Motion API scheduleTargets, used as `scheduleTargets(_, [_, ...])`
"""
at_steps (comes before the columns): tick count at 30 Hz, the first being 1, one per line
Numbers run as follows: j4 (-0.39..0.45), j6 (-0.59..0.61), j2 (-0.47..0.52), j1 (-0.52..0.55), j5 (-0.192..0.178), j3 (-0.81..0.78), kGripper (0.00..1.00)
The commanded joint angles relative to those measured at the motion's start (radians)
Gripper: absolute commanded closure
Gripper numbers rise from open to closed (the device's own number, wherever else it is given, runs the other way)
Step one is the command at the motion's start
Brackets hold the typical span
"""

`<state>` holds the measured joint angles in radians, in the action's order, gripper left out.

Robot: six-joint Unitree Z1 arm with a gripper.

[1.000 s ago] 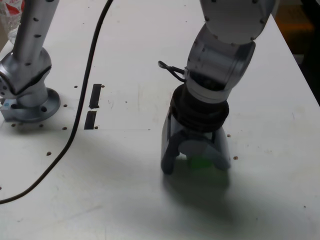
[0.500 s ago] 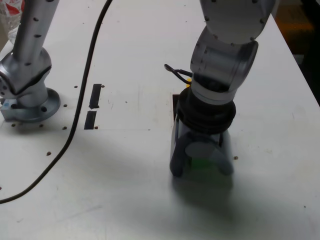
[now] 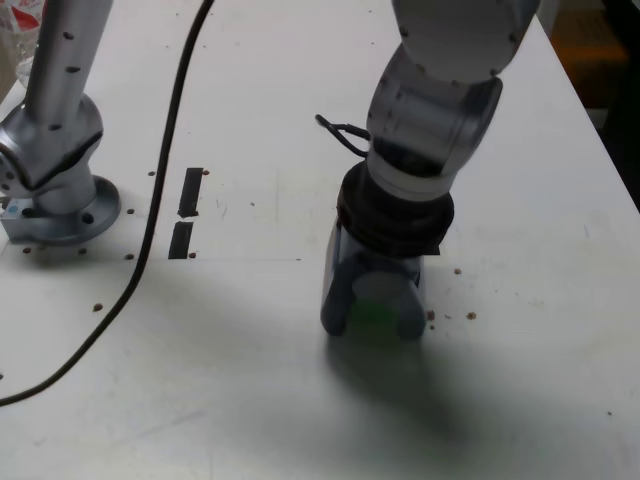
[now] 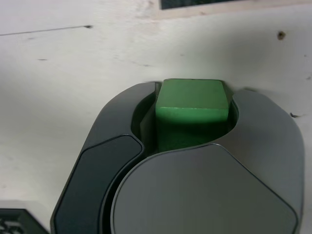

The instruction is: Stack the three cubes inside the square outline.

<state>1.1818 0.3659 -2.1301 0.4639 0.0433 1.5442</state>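
The end effector [image 3: 372,318] points down at the tabletop [image 3: 250,380], its jaws drawn in tight on the green cube [image 4: 191,107]. The wrist view shows the cube pinched between the two curved fingers, one against each side, its top face showing. In the exterior view only a sliver of green shows between the fingers, low down at the tabletop, so the cube looks gripped but not lifted.

The red and yellow cubes show in neither view; the arm's wrist may hide them, or they may lie out of frame. The square outline cannot be made out for certain either. A dark edge peeks out just beside the wrist in the exterior view, and a dark strip lies beyond the cube in the wrist view, but I cannot tell whether either belongs to the outline.

As a judgement, the task is at an early or middle stage: one cube is grasped, and no stack is visible. Lifting, carrying and placing the green cube remain.
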Motion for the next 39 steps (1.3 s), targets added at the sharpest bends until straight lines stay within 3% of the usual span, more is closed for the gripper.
scheduleTargets(1, [0.036, 0.013, 0.030, 0.010, -0.006, 0.009, 0.95])
scheduleTargets(14, [0.261, 0.139, 0.200, 0.093, -0.010, 0.044, 0.95])
scheduleTargets(21, [0.319, 0.130, 0.230, 0.082, -0.033, 0.090, 0.95])
scheduleTargets(29, [0.341, -0.018, 0.238, -0.036, -0.080, 0.165, 0.95])
scheduleTargets(39, [0.343, -0.201, 0.223, -0.177, -0.097, 0.212, 0.95])
